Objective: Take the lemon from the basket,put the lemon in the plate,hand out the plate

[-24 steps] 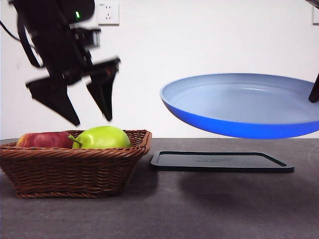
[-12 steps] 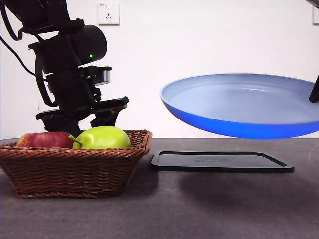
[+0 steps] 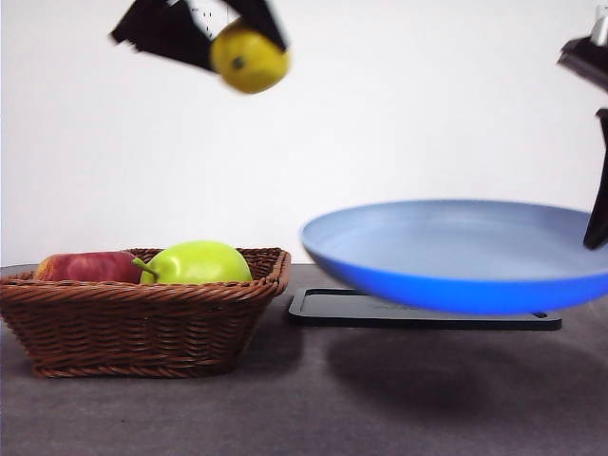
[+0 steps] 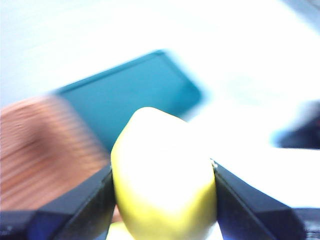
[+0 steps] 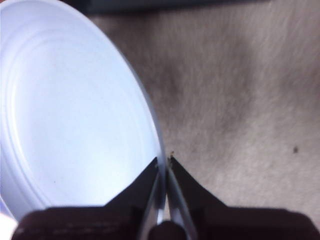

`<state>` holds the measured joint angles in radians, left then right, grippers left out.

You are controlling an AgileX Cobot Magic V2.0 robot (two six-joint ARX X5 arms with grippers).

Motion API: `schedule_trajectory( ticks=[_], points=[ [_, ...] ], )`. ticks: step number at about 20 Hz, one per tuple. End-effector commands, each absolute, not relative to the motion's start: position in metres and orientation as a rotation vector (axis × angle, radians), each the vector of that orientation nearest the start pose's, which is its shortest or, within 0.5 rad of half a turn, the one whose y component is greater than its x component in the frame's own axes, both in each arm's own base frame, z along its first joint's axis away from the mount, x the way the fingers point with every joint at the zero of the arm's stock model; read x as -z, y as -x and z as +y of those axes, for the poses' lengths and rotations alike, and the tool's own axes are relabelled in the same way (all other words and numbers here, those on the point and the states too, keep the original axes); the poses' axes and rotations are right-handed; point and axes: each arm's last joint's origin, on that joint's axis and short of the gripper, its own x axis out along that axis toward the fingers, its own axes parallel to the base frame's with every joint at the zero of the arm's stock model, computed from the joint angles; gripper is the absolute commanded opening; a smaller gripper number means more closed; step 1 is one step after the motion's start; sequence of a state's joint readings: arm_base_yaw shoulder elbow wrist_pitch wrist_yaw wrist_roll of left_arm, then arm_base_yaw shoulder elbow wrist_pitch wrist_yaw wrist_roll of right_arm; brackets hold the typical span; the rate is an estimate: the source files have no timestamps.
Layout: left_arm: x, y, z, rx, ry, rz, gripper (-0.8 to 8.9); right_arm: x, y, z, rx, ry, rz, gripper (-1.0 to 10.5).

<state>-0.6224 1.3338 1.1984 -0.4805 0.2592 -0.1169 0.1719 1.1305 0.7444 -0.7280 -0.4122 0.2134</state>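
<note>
The yellow lemon hangs high above the table, over the right part of the wicker basket, with my left gripper shut on it. In the left wrist view the lemon fills the space between the two jaws of my left gripper. The light-blue plate is held level above the black tray. My right gripper is shut on the plate's rim and shows at the front view's right edge.
A green pear-like fruit and a red apple lie in the basket. The flat black tray lies on the grey table under the plate.
My left gripper went down into the basket, then rose up and to the right with the lemon. The plate has come lower, nearer the tray.
</note>
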Motion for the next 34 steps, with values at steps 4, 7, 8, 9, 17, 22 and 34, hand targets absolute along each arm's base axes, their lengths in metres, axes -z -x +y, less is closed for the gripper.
schedule_trajectory(
  ticks=[4,7,8,9,17,22,34],
  points=[
    [-0.311,-0.198,-0.243,0.941,-0.133,0.697,1.92,-0.219,-0.198,0.057,-0.448,-0.303,1.199,0.0],
    [-0.294,-0.187,-0.270,0.986,-0.185,0.722,1.92,-0.219,-0.198,0.057,-0.448,-0.302,1.201,0.0],
    [-0.287,-0.185,-0.277,0.993,-0.202,0.735,1.92,-0.219,-0.198,0.057,-0.448,-0.302,1.201,0.0],
    [-0.280,-0.183,-0.283,0.990,-0.222,0.750,1.92,-0.219,-0.198,0.057,-0.448,-0.303,1.202,0.0],
    [-0.239,-0.184,-0.304,0.972,-0.306,0.861,2.67,-0.220,-0.197,0.059,-0.498,-0.333,1.208,0.0],
    [-0.237,-0.183,-0.303,0.978,-0.334,0.878,3.65,-0.219,-0.197,0.059,-0.497,-0.333,1.209,0.0],
    [-0.292,-0.174,-0.271,0.974,-0.246,0.759,3.67,-0.218,-0.198,0.050,-0.418,-0.396,1.231,0.0]
  ],
)
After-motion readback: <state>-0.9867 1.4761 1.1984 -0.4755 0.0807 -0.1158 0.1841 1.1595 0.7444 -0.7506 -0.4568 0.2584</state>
